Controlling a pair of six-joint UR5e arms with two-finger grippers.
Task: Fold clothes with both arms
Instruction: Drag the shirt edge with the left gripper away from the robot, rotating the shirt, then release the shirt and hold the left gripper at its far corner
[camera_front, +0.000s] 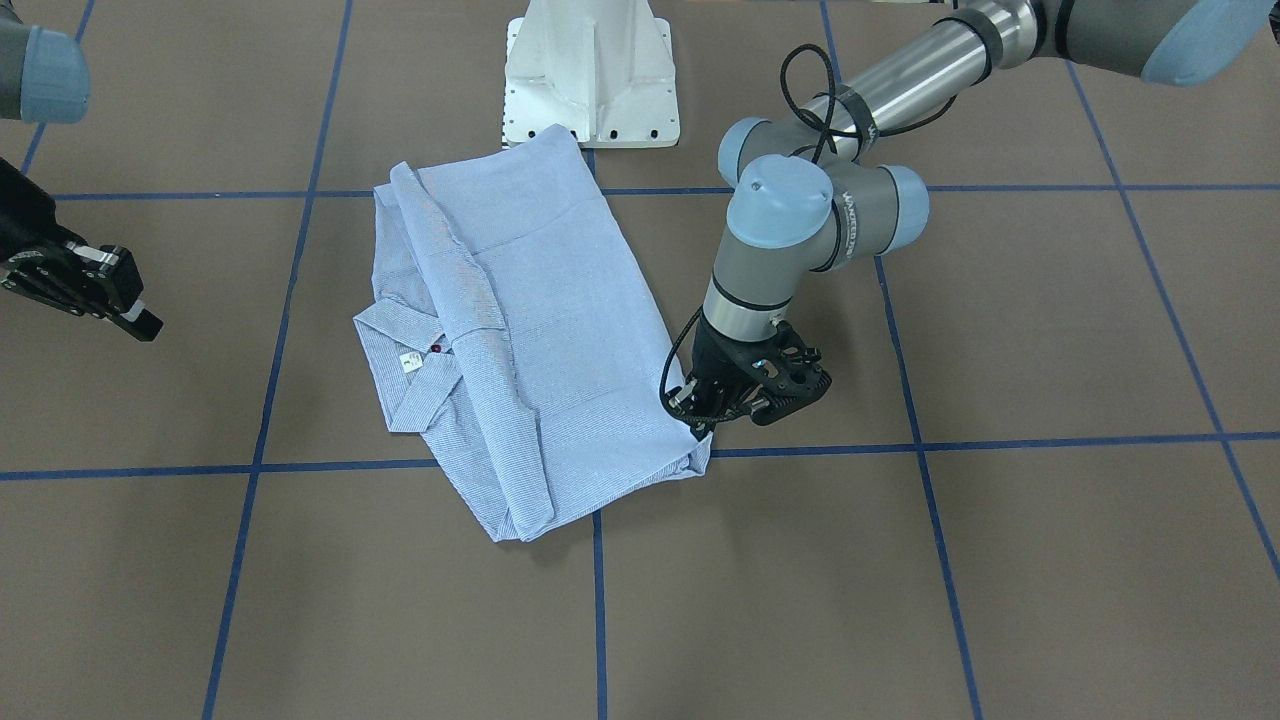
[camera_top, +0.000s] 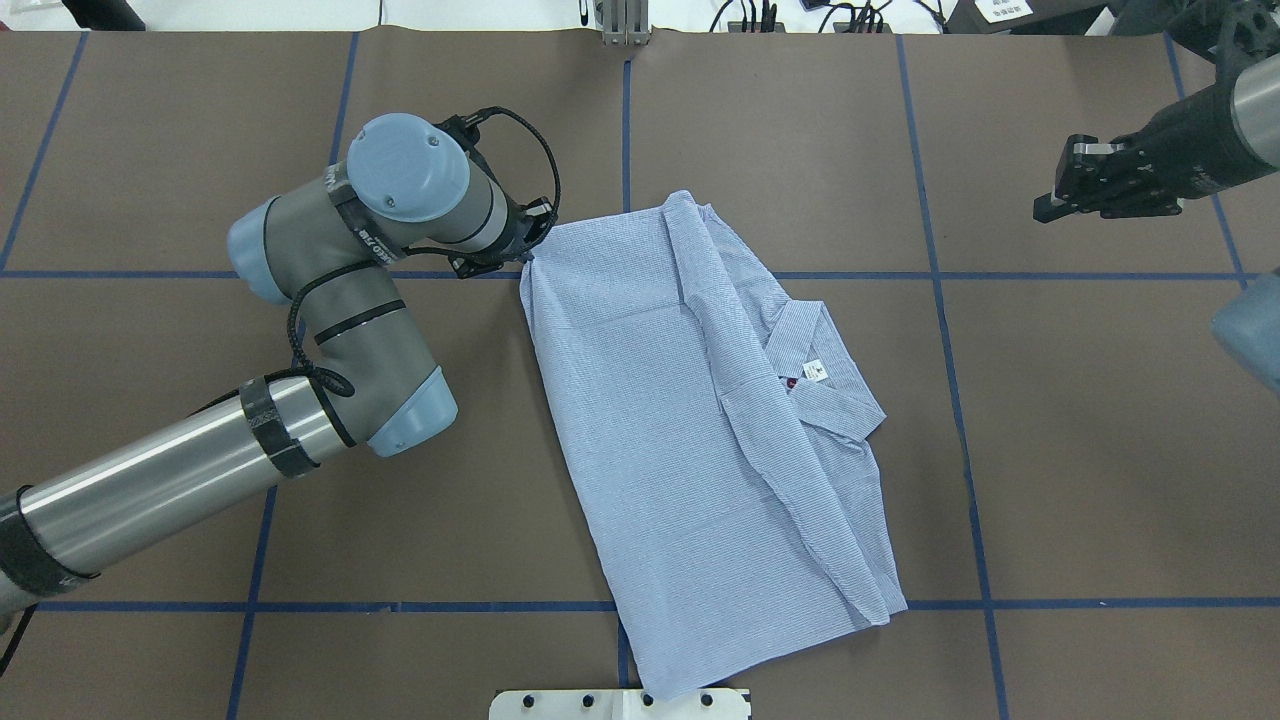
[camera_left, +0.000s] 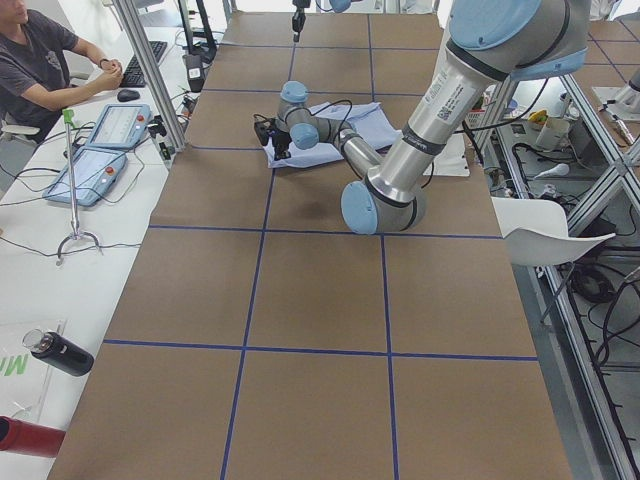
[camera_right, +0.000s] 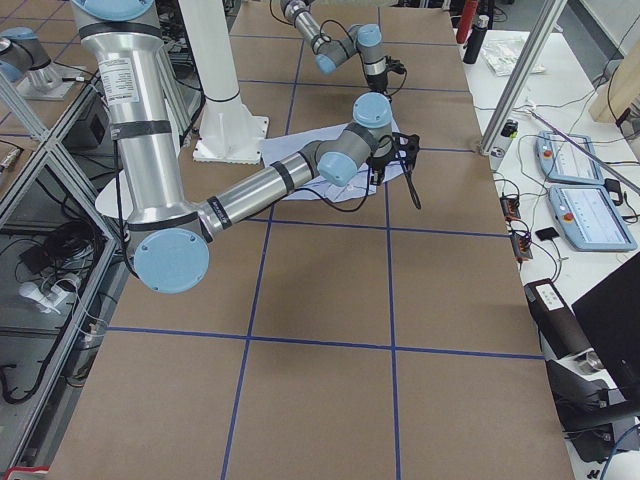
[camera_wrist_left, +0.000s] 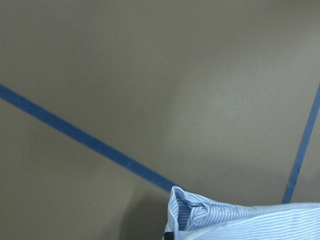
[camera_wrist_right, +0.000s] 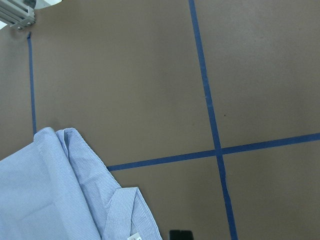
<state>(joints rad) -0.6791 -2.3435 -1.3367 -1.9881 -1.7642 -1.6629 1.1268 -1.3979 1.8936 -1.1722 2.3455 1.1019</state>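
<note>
Shirt (camera_top: 680, 450) lies on brown counter (camera_top: 1080, 450), centre, just in front of white base (camera_front: 590, 70); near hem reaches the base plate. Folded to a rough long rectangle, long axis running away from robot, a bit skewed. Smooth panel on top on robot's L side; a long folded strip runs lengthwise beside it. Collar (camera_top: 835, 405) sticks out on R side, spread open, w/ white neck label (camera_top: 813, 371) and one red button (camera_top: 792, 381) just beside label.

L arm (camera_top: 330, 300) comes in from L, wrist bent down. L gripper (camera_top: 527, 255) sits at shirt's far-L corner, low near counter. Jaws pinching that corner: cloth drawn to a small point there, and L wrist cam shows the corner curled up at bottom of frame. Remainder of shirt lies flat.

R gripper (camera_top: 1050, 205) far off to R, above bare counter, well apart from shirt. Jaws look pressed together, empty; one dark tip shows at bottom of R wrist cam. That cam looks down on shirt's far end + collar in its lower-L corner.

Blue tape lines (camera_front: 1000, 437) grid the counter. L side view: a person (camera_left: 50, 60) seated at a desk alongside.
</note>
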